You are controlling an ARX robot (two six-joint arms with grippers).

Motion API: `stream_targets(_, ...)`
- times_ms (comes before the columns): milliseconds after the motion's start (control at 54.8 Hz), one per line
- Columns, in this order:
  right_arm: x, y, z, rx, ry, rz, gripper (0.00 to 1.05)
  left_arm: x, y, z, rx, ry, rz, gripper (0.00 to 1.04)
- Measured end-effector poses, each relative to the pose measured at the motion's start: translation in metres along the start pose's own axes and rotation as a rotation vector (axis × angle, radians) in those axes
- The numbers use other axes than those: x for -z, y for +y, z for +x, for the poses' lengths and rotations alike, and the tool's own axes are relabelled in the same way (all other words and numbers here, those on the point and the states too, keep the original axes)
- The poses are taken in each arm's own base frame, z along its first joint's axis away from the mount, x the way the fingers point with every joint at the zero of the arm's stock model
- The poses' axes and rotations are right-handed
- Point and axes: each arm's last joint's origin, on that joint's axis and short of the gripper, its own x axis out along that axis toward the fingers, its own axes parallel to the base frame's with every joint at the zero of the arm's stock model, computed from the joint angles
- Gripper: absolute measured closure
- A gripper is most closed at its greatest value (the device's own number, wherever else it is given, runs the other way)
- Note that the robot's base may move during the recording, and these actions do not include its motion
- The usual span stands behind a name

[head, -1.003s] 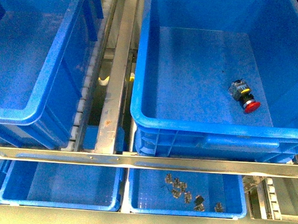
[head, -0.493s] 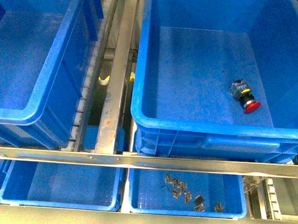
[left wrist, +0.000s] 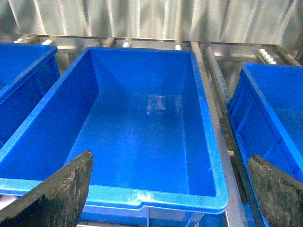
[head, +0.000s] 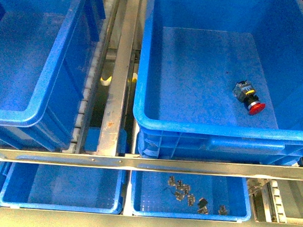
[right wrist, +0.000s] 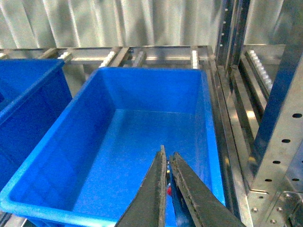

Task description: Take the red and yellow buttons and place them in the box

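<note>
A red-capped button (head: 250, 100) with a yellow ring and a black-grey body lies on its side on the floor of the large deep blue box (head: 211, 131), towards its right wall. Neither arm shows in the front view. In the right wrist view my right gripper (right wrist: 168, 153) is shut and empty above this box (right wrist: 47, 205). A speck of the red button (right wrist: 168, 190) shows between its fingers, far below. My left gripper (left wrist: 169, 156) is open and empty above another large blue bin (left wrist: 208, 142). No other red or yellow button is clearly in view.
The second large blue bin (head: 19, 118) stands at the left and holds nothing. A metal roller track (head: 117, 91) runs between the bins, with a small yellow item (head: 106, 80) in the gap. A metal rail (head: 149, 163) crosses in front. Below are two shallow trays (head: 61, 187), one holding small metal parts (head: 190, 197).
</note>
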Motion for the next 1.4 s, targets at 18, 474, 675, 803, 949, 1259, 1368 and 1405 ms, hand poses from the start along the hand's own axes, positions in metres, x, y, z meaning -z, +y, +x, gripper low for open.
stream_targets(18, 0.0, 0.0, 0.0, 0.0, 0.0, 0.0, 1.01, 0.0, 0.0, 0.0, 0.0, 0.0, 0.0, 0.08)
stream_targets(474, 0.002, 0.0, -0.012, 0.001, 0.016, 0.0, 1.01, 0.0, 0.0, 0.0, 0.0, 0.0, 0.0, 0.08)
stream_targets(675, 0.002, 0.0, -0.021, 0.0, 0.0, 0.0, 1.01, 0.0, 0.0, 0.0, 0.0, 0.0, 0.0, 0.08)
stream_targets(803, 0.003, 0.0, -0.021, 0.0, 0.005, 0.0, 1.01, 0.0, 0.0, 0.0, 0.0, 0.0, 0.0, 0.08)
stream_targets(949, 0.003, 0.0, -0.021, 0.0, 0.005, -0.001, 0.81, 0.0, 0.0, 0.0, 0.0, 0.0, 0.0, 0.08)
stream_targets(1259, 0.003, 0.0, -0.021, 0.0, 0.005, -0.001, 0.26, 0.0, 0.0, 0.0, 0.0, 0.0, 0.0, 0.08)
stream_targets(1368, 0.003, 0.0, -0.021, 0.0, 0.005, 0.0, 0.06, 0.0, 0.0, 0.0, 0.0, 0.0, 0.0, 0.08)
stream_targets(1405, 0.003, 0.0, -0.021, 0.0, 0.005, 0.0, 0.06, 0.0, 0.0, 0.0, 0.0, 0.0, 0.0, 0.08)
